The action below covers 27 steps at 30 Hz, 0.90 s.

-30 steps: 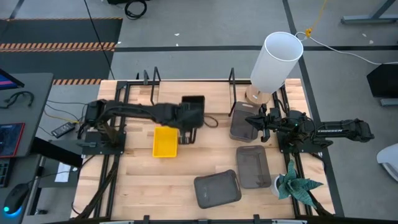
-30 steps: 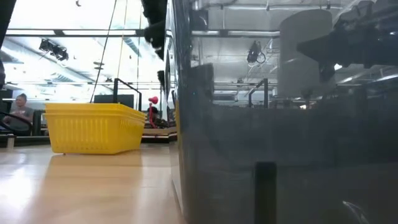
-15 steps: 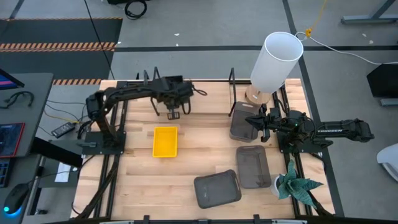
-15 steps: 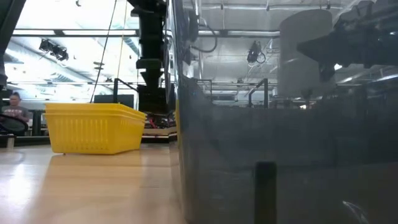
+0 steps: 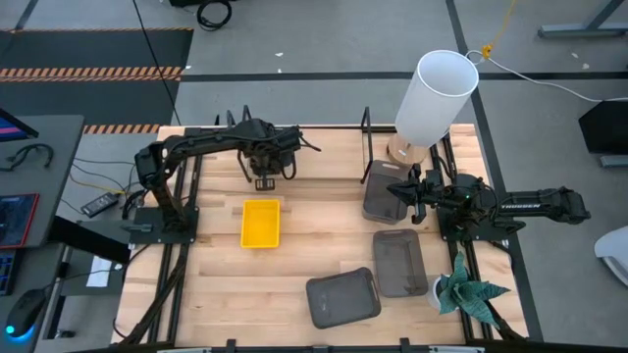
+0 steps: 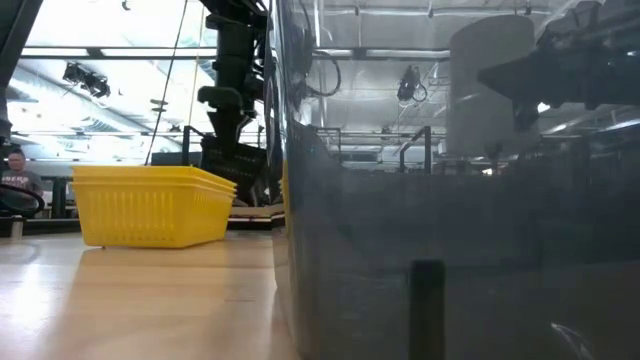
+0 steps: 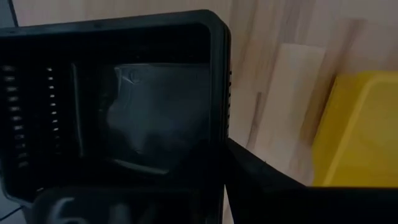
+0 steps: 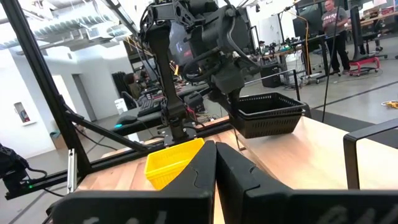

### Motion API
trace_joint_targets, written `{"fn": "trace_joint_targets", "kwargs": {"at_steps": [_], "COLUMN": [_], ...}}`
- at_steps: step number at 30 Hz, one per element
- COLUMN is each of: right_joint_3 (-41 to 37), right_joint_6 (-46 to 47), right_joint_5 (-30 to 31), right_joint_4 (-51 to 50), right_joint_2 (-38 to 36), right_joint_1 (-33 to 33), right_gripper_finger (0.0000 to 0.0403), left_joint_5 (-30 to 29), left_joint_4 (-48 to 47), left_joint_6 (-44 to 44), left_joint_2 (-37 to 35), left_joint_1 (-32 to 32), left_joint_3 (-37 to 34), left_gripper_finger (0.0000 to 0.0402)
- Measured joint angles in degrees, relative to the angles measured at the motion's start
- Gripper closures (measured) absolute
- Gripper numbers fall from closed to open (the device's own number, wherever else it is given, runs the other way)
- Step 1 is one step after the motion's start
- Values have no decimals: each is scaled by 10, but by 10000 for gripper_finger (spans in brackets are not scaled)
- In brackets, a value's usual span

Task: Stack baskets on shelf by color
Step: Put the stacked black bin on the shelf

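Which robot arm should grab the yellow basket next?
Probably the left. Its gripper hovers over the black baskets, close to the yellow basket. The right gripper sits farther away, beside a grey basket.

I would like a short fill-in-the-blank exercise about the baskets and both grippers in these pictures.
1. The left gripper hangs above the ____ baskets.
2. The lone basket at mid-table is ____.
3. The right gripper rests at a ____ basket.
4. The number of grey baskets on the table is ____.

Missing words: black; yellow; grey; three
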Motion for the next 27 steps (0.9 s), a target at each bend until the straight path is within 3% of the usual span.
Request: {"fn": "trace_joint_targets", "kwargs": {"at_steps": [21,27], "right_joint_3": [0,0], "right_joint_6": [0,0], "right_joint_5": [0,0], "right_joint_4": [0,0], "right_joint_2": [0,0], "right_joint_1": [0,0], "right_gripper_finger": [389,389], "left_joint_5": [-55,-60], "left_joint_4": [-15,-16], "left_joint_6": [-49,-55], "left_joint_2": [0,0], "left_joint_1": [-3,-3], "left_joint_3": [0,0], "left_gripper_finger": [350,321]}}
